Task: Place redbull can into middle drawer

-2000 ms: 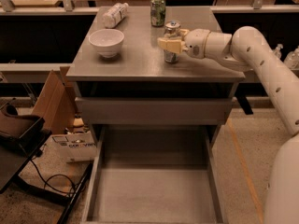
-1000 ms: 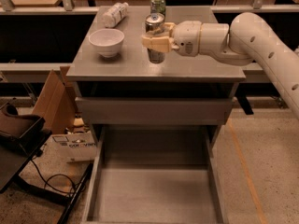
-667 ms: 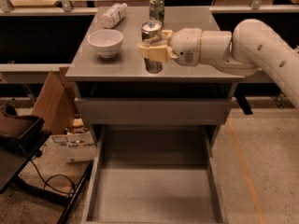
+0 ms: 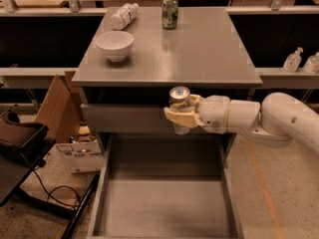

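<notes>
Silver redbull can upright, tool clamped on it, above open middle drawer, label txt illegible.

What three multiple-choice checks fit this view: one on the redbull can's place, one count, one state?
1. Where is the redbull can? A on the room floor; B in the tool, above the middle drawer; C out of view.
2. How many things are on the cabinet top? A one; B five; C three.
3. The middle drawer is: A pulled open; B shut; C removed.
Answers: B, the tool grips the can in front of the cabinet, over the drawer; C, a bowl, a bottle and a green can; A, its bare floor shows.
</notes>
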Available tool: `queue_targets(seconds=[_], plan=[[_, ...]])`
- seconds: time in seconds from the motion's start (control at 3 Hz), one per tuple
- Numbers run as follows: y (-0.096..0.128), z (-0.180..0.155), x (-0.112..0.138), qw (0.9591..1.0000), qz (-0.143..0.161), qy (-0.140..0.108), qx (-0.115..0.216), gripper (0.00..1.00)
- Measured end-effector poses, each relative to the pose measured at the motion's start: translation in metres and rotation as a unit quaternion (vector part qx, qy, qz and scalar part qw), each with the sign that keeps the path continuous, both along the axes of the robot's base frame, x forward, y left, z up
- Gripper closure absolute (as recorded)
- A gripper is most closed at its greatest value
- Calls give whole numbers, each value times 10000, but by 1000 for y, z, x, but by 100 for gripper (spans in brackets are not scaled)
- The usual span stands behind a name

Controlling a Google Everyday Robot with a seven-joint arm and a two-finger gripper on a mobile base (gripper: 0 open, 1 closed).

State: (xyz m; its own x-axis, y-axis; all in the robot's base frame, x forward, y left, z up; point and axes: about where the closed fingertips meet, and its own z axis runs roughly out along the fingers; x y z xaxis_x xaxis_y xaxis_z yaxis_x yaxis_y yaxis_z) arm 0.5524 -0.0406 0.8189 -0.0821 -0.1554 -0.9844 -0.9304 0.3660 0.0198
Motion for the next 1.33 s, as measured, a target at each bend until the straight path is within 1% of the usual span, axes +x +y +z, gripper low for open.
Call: queue_targets(seconds=[0.33, 0.67, 1.0, 1.33], plan=[[0, 1, 1, 10000, 3, -9, 3, 100], [6, -31, -1, 9999, 105, -13, 96, 100], [16, -91, -4, 9984, 433, -232, 290, 100], [28, -152, 4, 9964, 721, -254, 375, 100]])
